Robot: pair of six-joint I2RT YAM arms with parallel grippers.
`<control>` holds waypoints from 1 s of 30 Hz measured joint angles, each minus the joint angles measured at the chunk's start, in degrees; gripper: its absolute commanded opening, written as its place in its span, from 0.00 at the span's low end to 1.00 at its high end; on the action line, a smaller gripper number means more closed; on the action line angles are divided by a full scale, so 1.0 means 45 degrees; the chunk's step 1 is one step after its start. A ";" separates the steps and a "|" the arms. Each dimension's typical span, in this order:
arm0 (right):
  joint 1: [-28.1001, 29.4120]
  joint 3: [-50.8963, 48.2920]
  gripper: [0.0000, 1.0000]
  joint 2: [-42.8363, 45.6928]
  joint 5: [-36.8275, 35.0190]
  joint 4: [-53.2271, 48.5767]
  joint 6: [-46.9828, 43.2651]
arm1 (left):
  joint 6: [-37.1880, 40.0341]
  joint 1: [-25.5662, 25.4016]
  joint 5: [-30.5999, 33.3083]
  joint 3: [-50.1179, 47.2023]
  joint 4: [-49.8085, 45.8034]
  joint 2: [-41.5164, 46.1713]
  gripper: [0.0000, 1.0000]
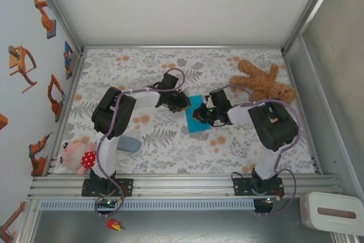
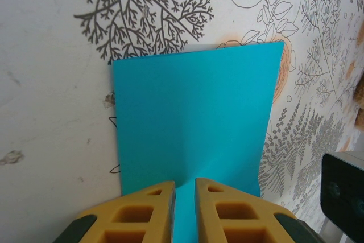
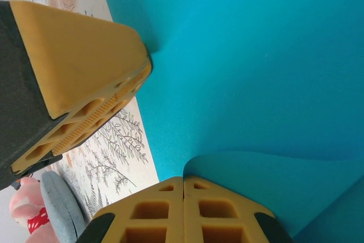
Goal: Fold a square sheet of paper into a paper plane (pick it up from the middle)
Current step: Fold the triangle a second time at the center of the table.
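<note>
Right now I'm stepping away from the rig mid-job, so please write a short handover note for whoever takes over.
Grip: the left end effector is nearly closed, its tips apart and empty over the sheet of paper. The right end effector is shut, apparently on a curled-up edge of the same sheet.
Place: the sheet lies mid-table on the floral cover between the two arms, mostly flat.
Done: the sheet is grasped, and already folded in half.
Left: every fold of the plane after this first one.
</note>
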State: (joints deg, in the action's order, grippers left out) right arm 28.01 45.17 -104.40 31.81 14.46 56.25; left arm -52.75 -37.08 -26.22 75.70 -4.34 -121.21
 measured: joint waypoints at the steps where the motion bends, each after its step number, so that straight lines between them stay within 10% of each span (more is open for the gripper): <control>1: 0.0000 0.0000 0.00 0.0000 -0.0015 0.0005 0.0010 | 0.0000 0.0000 0.0000 0.0000 0.0000 0.0000 0.17; 30: 0.0000 0.0005 0.00 -0.0117 -0.0097 0.0000 -0.0029 | 0.0000 0.0000 -0.0005 -0.0005 0.0000 0.0005 0.18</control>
State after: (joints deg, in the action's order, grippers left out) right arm 28.01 45.19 -104.92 31.38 14.46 56.12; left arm -52.75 -37.08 -26.24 75.68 -4.34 -121.19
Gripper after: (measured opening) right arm 0.048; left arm 0.171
